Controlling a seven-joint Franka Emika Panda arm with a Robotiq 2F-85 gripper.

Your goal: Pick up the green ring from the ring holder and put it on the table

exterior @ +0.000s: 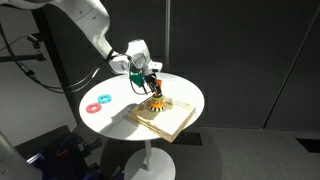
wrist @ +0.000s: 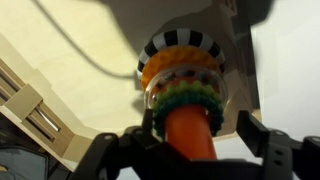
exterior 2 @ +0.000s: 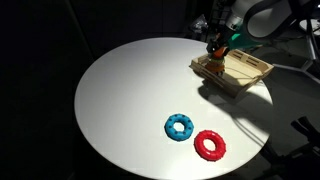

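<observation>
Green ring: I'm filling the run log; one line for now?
green ring: on ring holder | gripper: open, around holder's peg | table: red ring, blue ring

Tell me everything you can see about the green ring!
In the wrist view the green ring is a small, bumpy, soft-looking doughnut. It sits around the orange peg of the ring holder, second from the top of the stacked rings. The open gripper reaches down either side of it; whether it touches the ring is unclear.
</observation>
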